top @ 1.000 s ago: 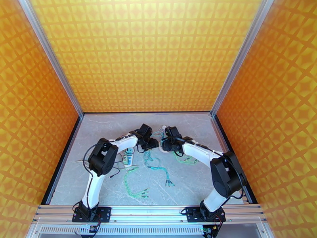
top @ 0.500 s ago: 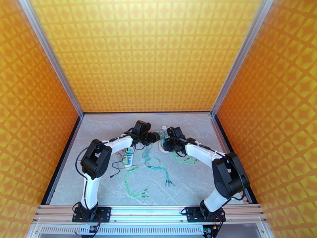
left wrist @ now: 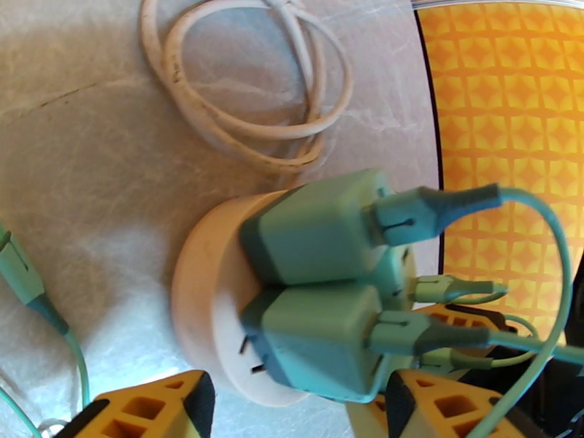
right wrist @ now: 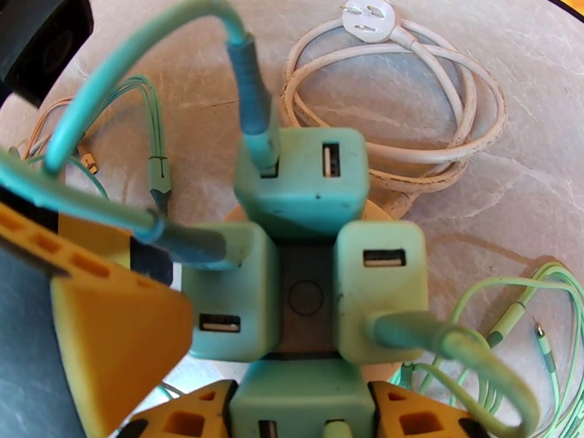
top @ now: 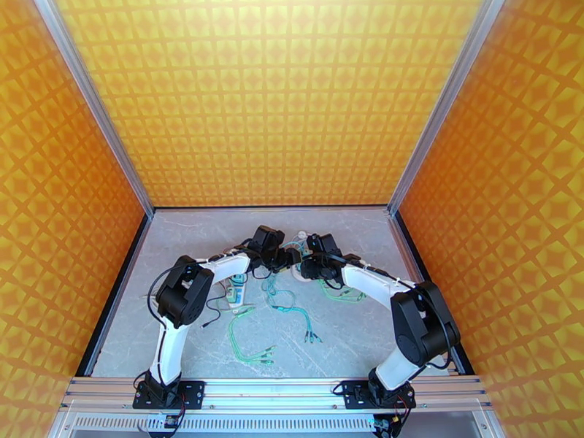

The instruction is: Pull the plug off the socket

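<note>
a loaded socket (top: pixel 296 269) between the two arms, towards the back of the tabletop (top: pixel 350 344)

we count four plugs seated on the socket around its middle: a far plug (right wrist: pixel 303 180), a left plug (right wrist: pixel 230 301), a right plug (right wrist: pixel 379 286) and a near plug (right wrist: pixel 303 399). a coiled cord (right wrist: pixel 409 140) lies just behind the socket. the right gripper (right wrist: pixel 303 421) sits over the near plug, with fingers (right wrist: pixel 193 417) touching its two sides. the left gripper (left wrist: pixel 296 410) is at the socket's left, fingers (left wrist: pixel 153 406) well apart, one just beside the left plug. loose cables (top: pixel 292 312) lie in front of the socket, with a small block (top: pixel 235 290) to their left.
</note>
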